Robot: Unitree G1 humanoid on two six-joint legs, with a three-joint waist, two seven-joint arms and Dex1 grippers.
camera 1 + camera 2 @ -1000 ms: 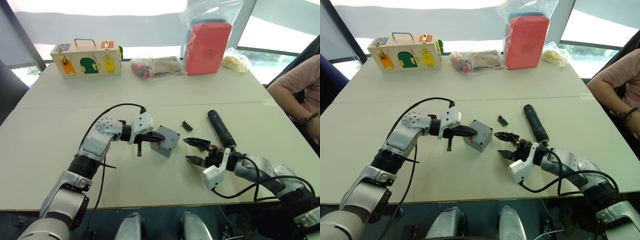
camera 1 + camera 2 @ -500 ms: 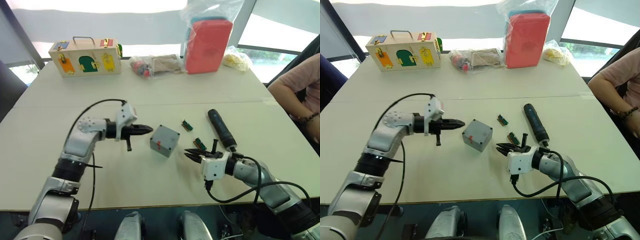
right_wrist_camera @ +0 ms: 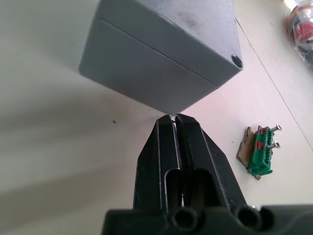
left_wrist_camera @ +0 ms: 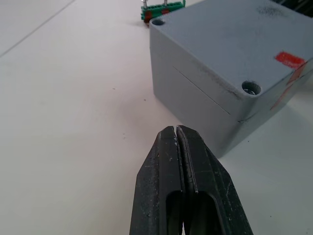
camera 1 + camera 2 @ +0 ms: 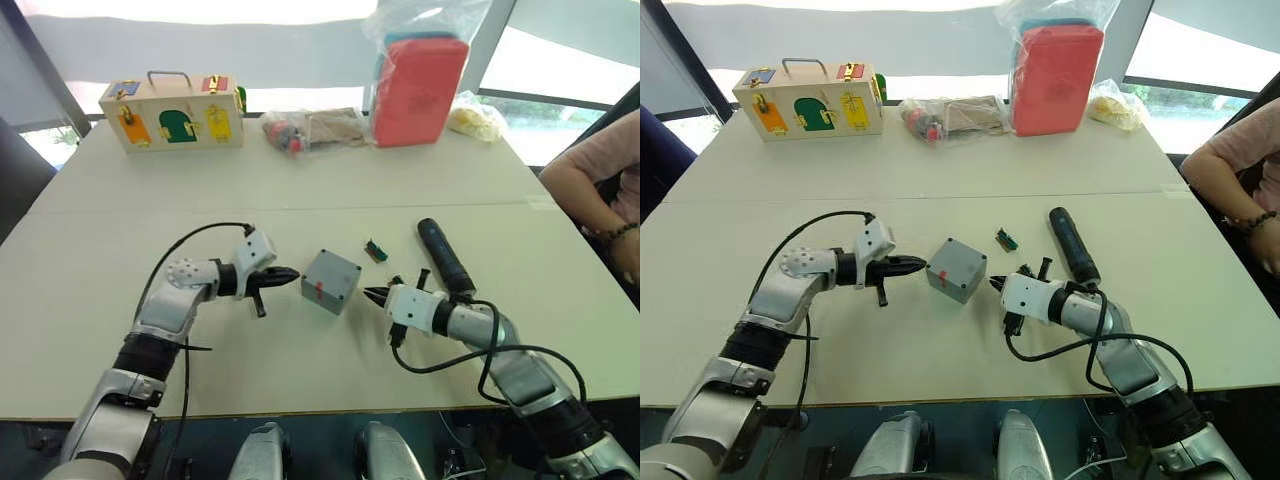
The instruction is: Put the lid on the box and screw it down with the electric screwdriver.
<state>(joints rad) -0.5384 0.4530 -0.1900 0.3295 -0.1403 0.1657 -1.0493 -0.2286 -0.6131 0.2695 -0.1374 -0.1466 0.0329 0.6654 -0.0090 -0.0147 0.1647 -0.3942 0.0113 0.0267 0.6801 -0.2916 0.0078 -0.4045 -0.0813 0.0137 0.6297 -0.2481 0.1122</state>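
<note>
While the lid (image 4: 230, 44) sits on the box (image 5: 330, 283), both closed, empty grippers flank it; the electric screwdriver (image 5: 443, 256) lies untouched beyond the right gripper (image 5: 374, 295).

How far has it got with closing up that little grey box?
The lid already sits on the box. Both grippers, left and right, are shut and empty, one at each side of it. The electric screwdriver lies untouched on the table, so the screwing down is left.

the box (image 5: 330, 281) is sitting between the left gripper (image 5: 290, 272) and the right gripper (image 5: 372, 294), the lid (image 4: 230, 44) lying on it; the electric screwdriver (image 5: 443, 257) is lying just behind the right gripper.
</note>
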